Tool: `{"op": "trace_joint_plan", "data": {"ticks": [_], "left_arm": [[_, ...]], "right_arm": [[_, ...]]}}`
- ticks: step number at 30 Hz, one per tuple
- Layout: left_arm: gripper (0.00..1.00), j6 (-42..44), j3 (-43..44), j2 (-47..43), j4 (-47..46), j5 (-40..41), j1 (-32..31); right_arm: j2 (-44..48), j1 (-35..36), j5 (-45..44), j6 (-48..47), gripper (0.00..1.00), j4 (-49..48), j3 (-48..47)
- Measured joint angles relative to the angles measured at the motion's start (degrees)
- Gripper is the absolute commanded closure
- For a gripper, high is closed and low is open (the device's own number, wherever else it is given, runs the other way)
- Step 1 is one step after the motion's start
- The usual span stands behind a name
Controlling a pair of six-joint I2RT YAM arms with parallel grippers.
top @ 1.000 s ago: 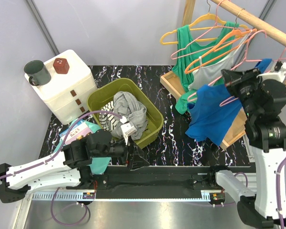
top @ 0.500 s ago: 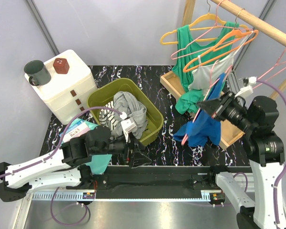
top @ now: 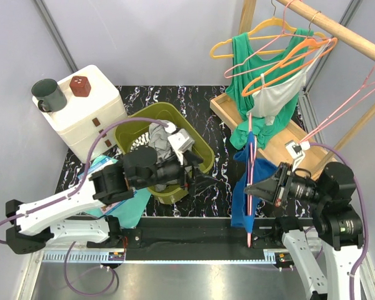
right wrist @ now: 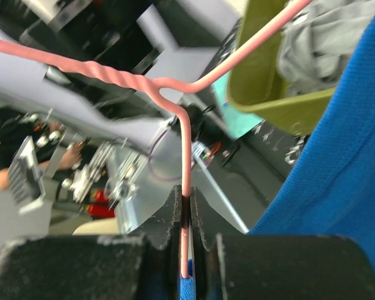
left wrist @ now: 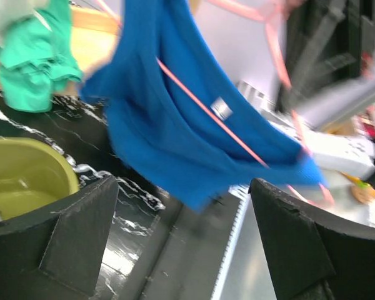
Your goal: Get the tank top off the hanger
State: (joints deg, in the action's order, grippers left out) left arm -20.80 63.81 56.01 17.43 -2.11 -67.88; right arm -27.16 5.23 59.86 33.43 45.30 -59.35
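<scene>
right gripper (right wrist: 186, 200) clamps pink hanger (right wrist: 185, 140); left gripper (left wrist: 182, 185) gapes wide; blue tank top (left wrist: 169, 137) blurred.

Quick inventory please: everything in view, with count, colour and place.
blue top: one, blue, on pink hanger, front right
pink hanger: one, pink, front right, gripped
green top: one, green, hanging back right
white top: one, white, beside green top
rail: one, wood, top right
bin: one, olive, centre
clothes: pile, grey, in bin
drawers: one, white, back left
mug: one, green, on drawers
block: one, red, on drawers
cloth: one, teal, under left arm
left fingers: two, black, open, facing blue top
right fingers: two, black, shut on pink hanger
</scene>
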Motion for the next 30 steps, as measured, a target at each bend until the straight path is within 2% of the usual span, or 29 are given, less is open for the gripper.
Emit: {"op": "trace_joint_plan", "data": {"ticks": [5,12,24,25,29,30], "left_arm": [[0.11,4.3,0.8,6.6,-4.0,4.3,-0.1],[0.15,7.7,6.3,15.9,-5.7,6.6,-0.1],[0.18,7.8,10.1,18.4,-8.7,3.0,-0.2],[0.19,7.8,10.5,18.8,-8.7,2.9,-0.2],[0.40,7.6,13.4,21.4,-8.2,2.7,-0.2],[0.53,7.8,14.3,22.3,-7.8,2.7,-0.2]], "right_arm": [[3.7,0.0,6.0,2.1,1.00,-1.5,3.6],[7.0,0.0,9.8,5.4,1.00,-3.0,4.7],[8.9,0.0,11.7,7.7,1.00,-3.9,6.2],[9.0,0.0,11.8,7.8,1.00,-3.9,6.2],[9.7,0.0,11.8,8.5,1.00,-3.9,6.2],[10.0,0.0,11.8,8.8,1.00,-3.9,6.2]]}}
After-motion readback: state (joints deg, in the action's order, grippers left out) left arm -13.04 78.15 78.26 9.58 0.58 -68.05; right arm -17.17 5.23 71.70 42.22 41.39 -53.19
